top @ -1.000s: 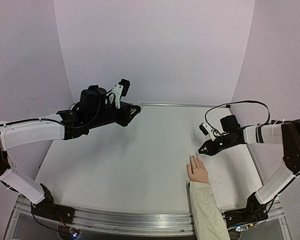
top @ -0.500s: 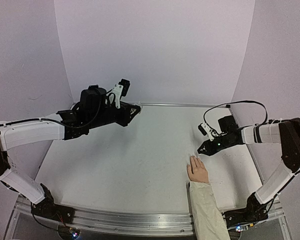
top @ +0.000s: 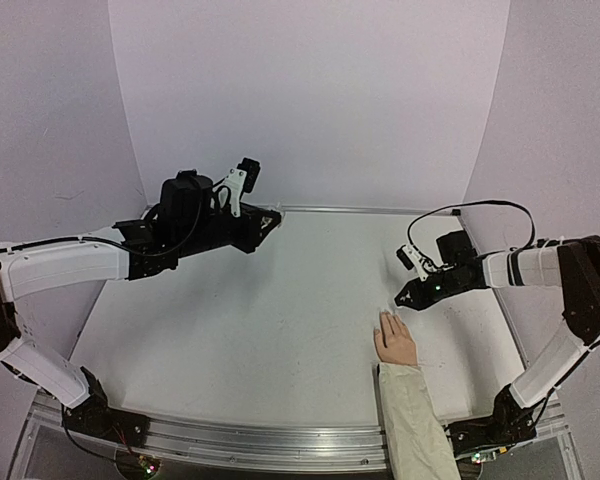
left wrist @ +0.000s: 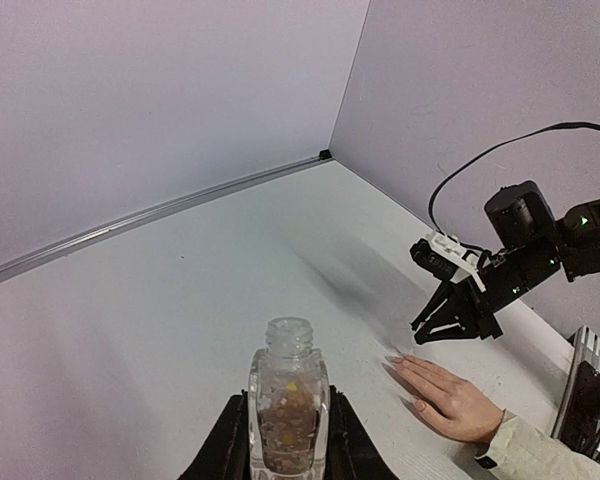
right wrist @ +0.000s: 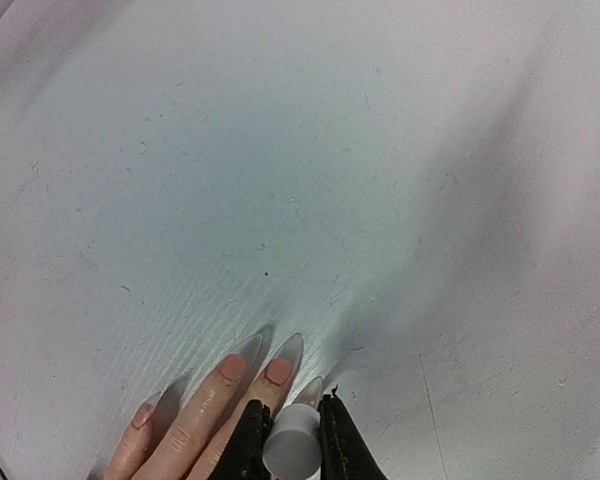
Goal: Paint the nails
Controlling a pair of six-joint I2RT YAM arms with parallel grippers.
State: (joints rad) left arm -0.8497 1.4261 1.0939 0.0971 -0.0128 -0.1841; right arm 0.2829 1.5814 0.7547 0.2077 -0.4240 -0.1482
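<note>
Only the right arm is shifted a little since one second ago: the right claw (top: 400, 297) is brought slightly to the left, while the left arm is kept where it was. The right claw is clamped on a small white cap (right wrist: 292, 443), which is held just over the fingertips of the hand (top: 395, 342). The hand is laid flat, palm down, on the table (top: 250, 320) at the near right side, with a cream sleeve (top: 412, 425) behind it. The nails (right wrist: 280, 358) are seen as long, pale, almost clear tips lying on the table just beside the cap; whether they are touched by it cannot be told. Part of two fingers is hidden by the cap and the claw in the right wrist view. The left claw (left wrist: 288, 432) is held above the far left of the table, well apart from the hand, and is closed around an upright clear bottle (left wrist: 288, 380) with an open neck. A black cable (top: 480, 206) is looped above the right arm.
</note>
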